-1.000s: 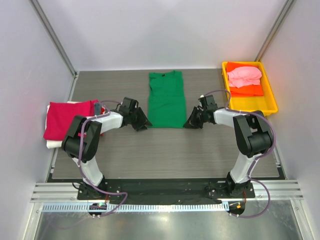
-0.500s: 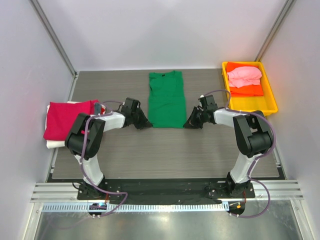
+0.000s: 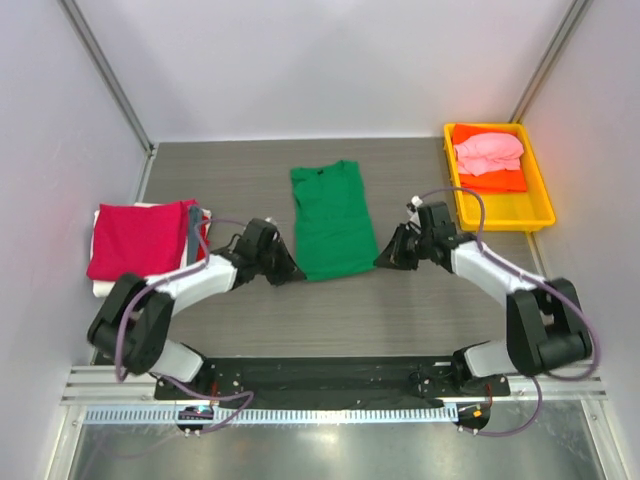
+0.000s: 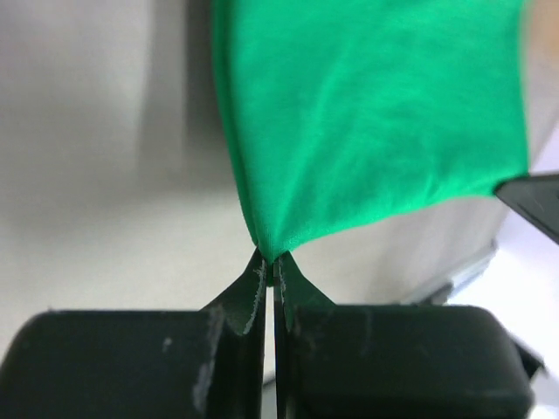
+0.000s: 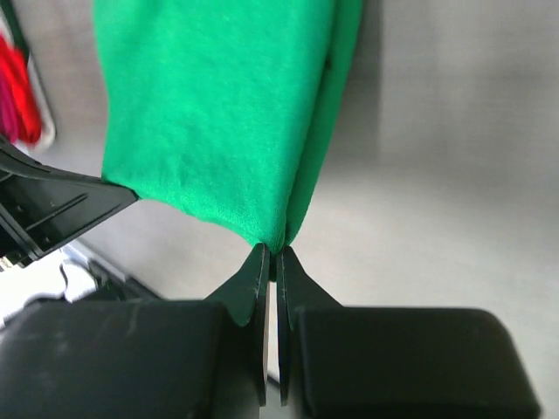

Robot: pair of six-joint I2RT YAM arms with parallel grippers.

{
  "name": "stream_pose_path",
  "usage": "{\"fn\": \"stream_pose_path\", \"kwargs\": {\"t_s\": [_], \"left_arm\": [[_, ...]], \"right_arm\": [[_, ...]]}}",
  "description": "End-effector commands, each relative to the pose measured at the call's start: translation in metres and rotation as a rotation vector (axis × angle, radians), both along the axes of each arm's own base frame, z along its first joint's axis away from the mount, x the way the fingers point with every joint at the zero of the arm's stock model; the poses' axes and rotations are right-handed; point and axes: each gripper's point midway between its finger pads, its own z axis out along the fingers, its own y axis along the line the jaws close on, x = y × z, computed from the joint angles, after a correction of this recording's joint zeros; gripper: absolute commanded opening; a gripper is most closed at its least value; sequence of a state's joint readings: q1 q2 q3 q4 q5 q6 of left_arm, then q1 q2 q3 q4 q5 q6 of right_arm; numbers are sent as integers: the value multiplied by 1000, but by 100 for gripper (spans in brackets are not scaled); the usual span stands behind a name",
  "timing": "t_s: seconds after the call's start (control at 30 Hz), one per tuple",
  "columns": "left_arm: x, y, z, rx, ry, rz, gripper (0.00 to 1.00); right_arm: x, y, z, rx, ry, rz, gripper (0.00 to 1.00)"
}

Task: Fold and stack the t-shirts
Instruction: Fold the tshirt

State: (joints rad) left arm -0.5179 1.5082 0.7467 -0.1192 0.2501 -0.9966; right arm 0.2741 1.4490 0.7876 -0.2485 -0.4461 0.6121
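Note:
A bright green t-shirt (image 3: 329, 215) lies lengthwise in the middle of the table, sleeves folded in, its near hem lifted a little. My left gripper (image 3: 297, 272) is shut on the hem's near-left corner; the left wrist view shows the green cloth (image 4: 367, 122) pinched at the left gripper (image 4: 272, 262). My right gripper (image 3: 381, 260) is shut on the near-right corner, and the right wrist view has the cloth (image 5: 218, 113) fanning out from the right gripper (image 5: 272, 253). A folded crimson t-shirt (image 3: 138, 238) tops a stack over a white one (image 3: 103, 287) at the left.
A yellow tray (image 3: 539, 207) at the back right holds a crumpled pink shirt (image 3: 488, 152) on an orange one (image 3: 493, 182). A grey garment edge (image 3: 193, 232) shows beside the crimson stack. Side walls close in the table left and right.
The left gripper closed on the green hem corner. Both arms then pulled toward the near edge, dragging the shirt nearer and skewing it slightly.

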Motion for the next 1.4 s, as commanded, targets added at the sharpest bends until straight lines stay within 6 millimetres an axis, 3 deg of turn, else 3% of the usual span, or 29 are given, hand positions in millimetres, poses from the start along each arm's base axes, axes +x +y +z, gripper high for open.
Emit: {"fn": "stream_pose_path", "kwargs": {"t_s": [0.0, 0.07, 0.17, 0.2, 0.33, 0.4, 0.53, 0.73, 1.03, 1.23, 1.37], "left_arm": [[-33, -3, 18, -32, -1, -17, 0], [-55, -3, 33, -73, -1, -22, 0], [-83, -3, 41, -108, 22, -35, 0], [-89, -4, 55, -151, 8, -28, 0], [-115, -5, 71, -200, 41, -65, 0], [-117, -2, 82, -212, 19, -60, 0], [-110, 7, 112, -200, -52, -20, 0], [-88, 7, 125, -163, -94, 3, 0], [-40, 13, 135, -127, -125, 27, 0], [-8, 14, 135, -121, -113, 12, 0], [8, 15, 131, -93, -107, 7, 0]], "right_arm": [[-48, -5, 9, 7, 10, 56, 1], [-62, -8, 13, 14, 1, 50, 1], [-85, -14, 30, 33, -34, 43, 1], [-93, -16, 33, 36, -27, 42, 1], [-104, -18, 61, 75, -105, 31, 1], [-103, -20, 72, 71, -131, 25, 1], [-96, -20, 90, 59, -173, 30, 1], [-64, -22, 101, -18, -205, 28, 1], [-17, -21, 95, -100, -205, 17, 1], [8, -18, 101, -112, -222, 9, 1], [26, -17, 94, -141, -206, 9, 1]]}}
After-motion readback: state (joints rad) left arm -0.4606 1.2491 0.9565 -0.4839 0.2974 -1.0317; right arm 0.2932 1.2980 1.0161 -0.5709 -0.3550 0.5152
